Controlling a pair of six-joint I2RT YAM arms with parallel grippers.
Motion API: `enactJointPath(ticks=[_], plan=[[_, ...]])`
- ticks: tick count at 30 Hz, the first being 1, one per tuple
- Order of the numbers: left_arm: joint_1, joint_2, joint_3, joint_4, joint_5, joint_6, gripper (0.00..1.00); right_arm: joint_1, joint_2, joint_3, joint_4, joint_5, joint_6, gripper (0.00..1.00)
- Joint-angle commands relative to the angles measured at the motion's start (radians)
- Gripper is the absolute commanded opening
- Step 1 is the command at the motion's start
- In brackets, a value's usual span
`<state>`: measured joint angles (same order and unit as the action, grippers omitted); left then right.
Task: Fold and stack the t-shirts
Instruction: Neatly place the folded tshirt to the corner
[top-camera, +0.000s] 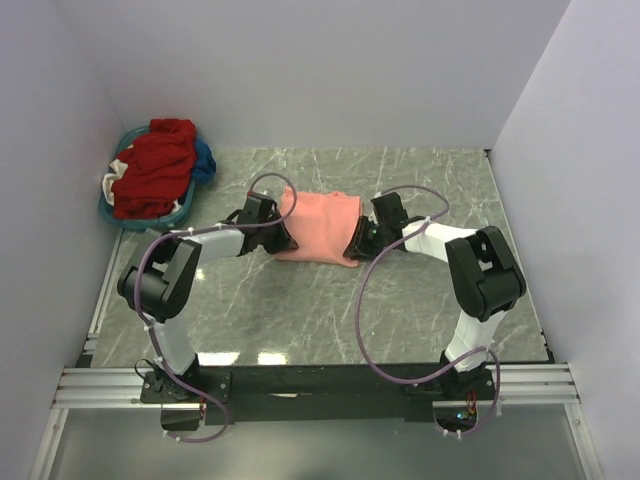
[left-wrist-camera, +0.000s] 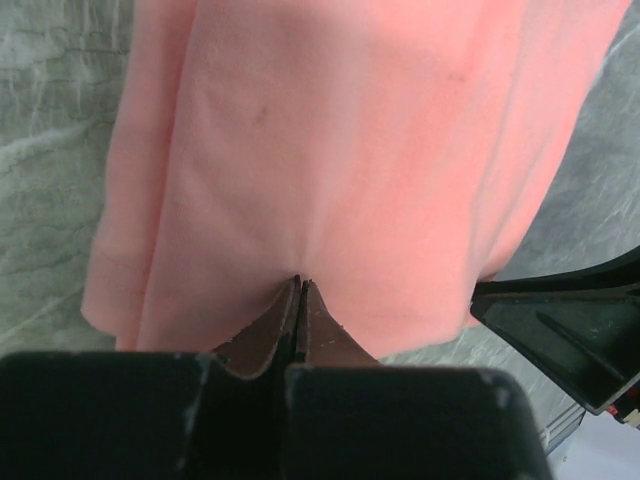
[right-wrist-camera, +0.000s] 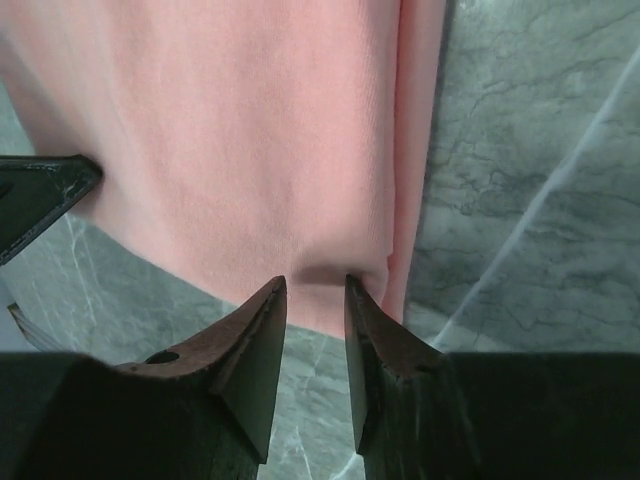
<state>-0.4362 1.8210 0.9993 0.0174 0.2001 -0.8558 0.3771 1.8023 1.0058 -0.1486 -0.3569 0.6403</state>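
A pink t-shirt (top-camera: 320, 228), partly folded, lies on the marble table between my two grippers. My left gripper (top-camera: 285, 232) is at its left edge; in the left wrist view the left gripper (left-wrist-camera: 300, 280) is shut, pinching the pink t-shirt (left-wrist-camera: 350, 150), with creases running out from the tips. My right gripper (top-camera: 352, 245) is at the shirt's right front corner; in the right wrist view the right gripper (right-wrist-camera: 315, 280) is open, its tips pressing on the edge of the pink t-shirt (right-wrist-camera: 250, 130), with fabric between them.
A blue basket (top-camera: 108, 213) at the back left holds a heap of red clothes (top-camera: 155, 170) and a blue cloth (top-camera: 204, 160). White walls close in the left, back and right sides. The green marble table (top-camera: 300, 310) extends toward the arm bases.
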Motion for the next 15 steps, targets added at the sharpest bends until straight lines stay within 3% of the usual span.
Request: enactJointPath(ticks=[1, 8, 15], plan=[[-0.003, -0.075, 0.019, -0.014, -0.024, 0.014, 0.01, -0.01, -0.096, 0.0, -0.015, 0.053, -0.025, 0.37], [-0.111, -0.088, 0.186, -0.174, -0.079, 0.101, 0.2, -0.092, -0.135, 0.025, -0.019, 0.049, -0.079, 0.5], [-0.213, 0.023, 0.225, -0.146, -0.091, 0.061, 0.17, -0.17, -0.048, 0.127, -0.049, 0.088, -0.151, 0.58]])
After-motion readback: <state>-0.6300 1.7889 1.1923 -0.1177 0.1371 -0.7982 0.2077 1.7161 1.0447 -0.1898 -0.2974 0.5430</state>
